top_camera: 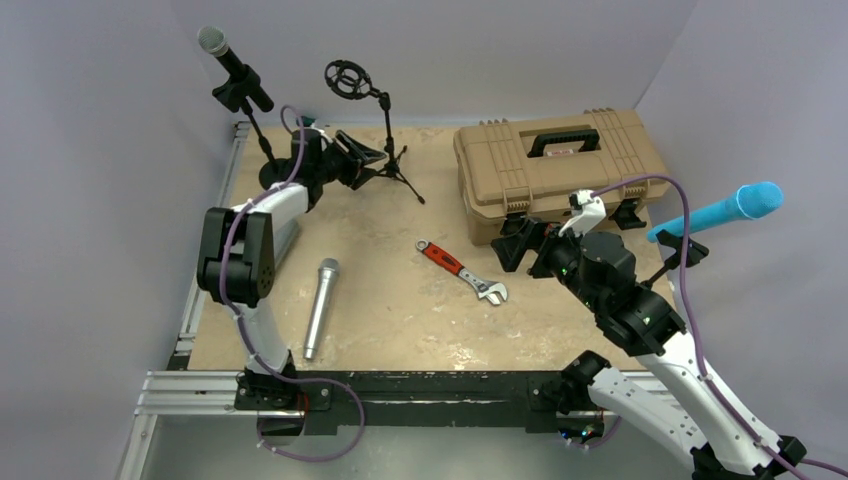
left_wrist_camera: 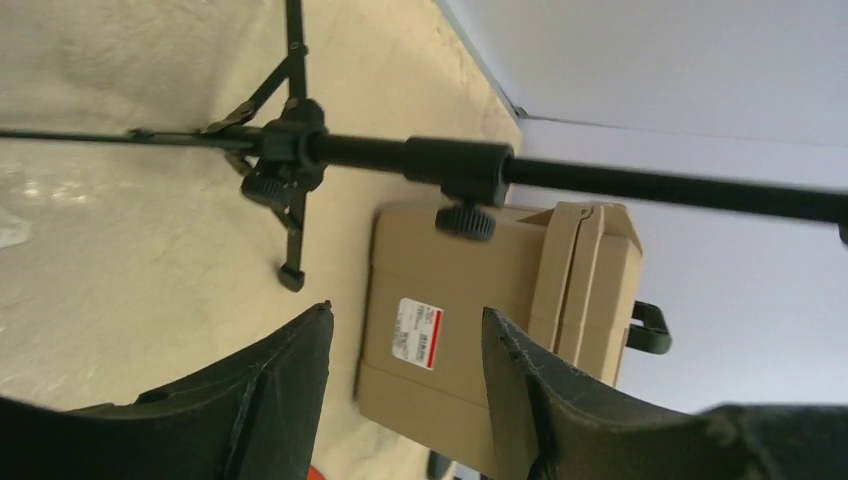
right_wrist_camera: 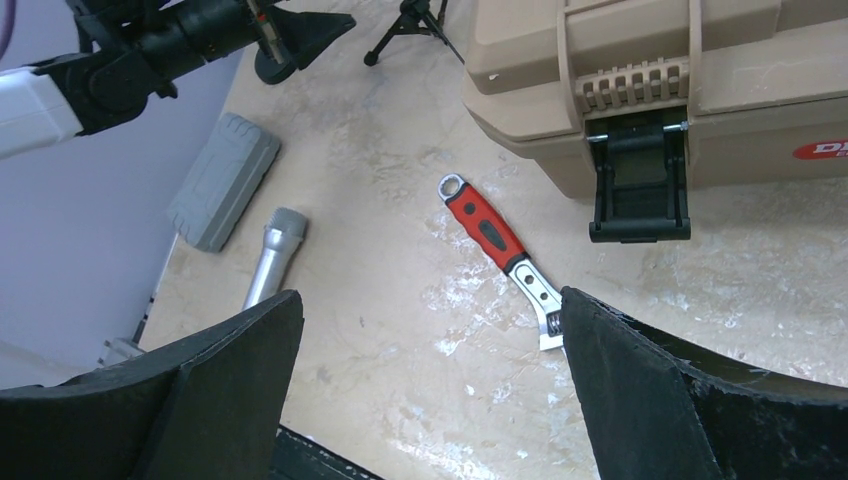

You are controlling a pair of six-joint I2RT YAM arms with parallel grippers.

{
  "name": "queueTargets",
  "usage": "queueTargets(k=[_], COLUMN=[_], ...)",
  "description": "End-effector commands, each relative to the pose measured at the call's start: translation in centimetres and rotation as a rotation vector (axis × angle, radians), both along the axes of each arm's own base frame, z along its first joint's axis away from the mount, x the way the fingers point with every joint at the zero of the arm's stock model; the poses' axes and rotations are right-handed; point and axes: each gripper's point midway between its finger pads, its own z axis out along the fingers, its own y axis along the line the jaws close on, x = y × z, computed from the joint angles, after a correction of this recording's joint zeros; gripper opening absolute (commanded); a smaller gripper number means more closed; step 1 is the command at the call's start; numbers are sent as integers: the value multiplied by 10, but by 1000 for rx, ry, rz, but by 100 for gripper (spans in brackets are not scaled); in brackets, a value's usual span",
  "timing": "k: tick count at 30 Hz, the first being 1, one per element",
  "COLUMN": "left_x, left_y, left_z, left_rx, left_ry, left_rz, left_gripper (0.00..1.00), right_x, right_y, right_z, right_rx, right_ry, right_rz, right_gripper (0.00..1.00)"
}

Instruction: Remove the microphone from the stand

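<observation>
The left gripper (left_wrist_camera: 407, 312) has its jaws parted and empty, tips just short of the black tripod stand (left_wrist_camera: 600, 178), whose pole crosses the frame above them. The right gripper (right_wrist_camera: 430, 295) gapes wide, holding nothing, above a red wrench (right_wrist_camera: 495, 235). Overhead, a silver microphone (top_camera: 320, 305) lies flat on the table, lower left of centre, and the tripod's shock mount (top_camera: 347, 78) sits empty. Removal looks done, but the left arm likely has more grasping to do. The tan toolbox (top_camera: 550, 170), upper right, is shut, its contents hidden.
</observation>
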Motion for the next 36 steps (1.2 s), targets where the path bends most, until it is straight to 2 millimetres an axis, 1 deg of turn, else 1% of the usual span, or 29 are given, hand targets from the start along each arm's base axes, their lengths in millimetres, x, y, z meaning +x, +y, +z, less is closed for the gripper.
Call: queueTargets(k=[1, 4, 8, 11, 14, 16, 19, 24, 27, 31, 36], left_x=[-16, -15, -12, -10, -2, 3, 10, 19, 22, 29, 37], left_y=[19, 15, 3, -4, -15, -20, -23, -26, -22, -19, -25], left_z=[8, 23, 45, 48, 55, 55, 53, 36, 32, 33, 37], left_rx=[249, 314, 292, 317, 278, 273, 310, 351, 365, 381, 357], left_ry=[-129, -218, -346, -429, -496, -525, -548, -494, -489, -496, -495], left_rz=[24, 21, 28, 64, 89, 114, 148, 153, 175, 199, 190], left_gripper=[57, 61, 60, 59, 60, 59, 57, 53, 48, 43, 43], right_x=[3, 4, 4, 4, 4, 4, 4, 3, 2, 3, 4], right_y=[1, 3, 6, 5, 4, 3, 3, 1, 0, 1, 2], right_z=[10, 7, 6, 7, 9, 9, 9, 10, 11, 11, 10], right_rx=[32, 31, 32, 35, 35, 33, 32, 32, 32, 31, 25], right_ry=[-30, -26, -21, -22, -25, -24, -25, -27, -30, -31, -28], right_rz=[-10, -5, 2, -2, -4, -7, -8, -11, -16, -15, -11], right_gripper=[99, 99, 99, 99, 99, 99, 99, 99, 99, 99, 99])
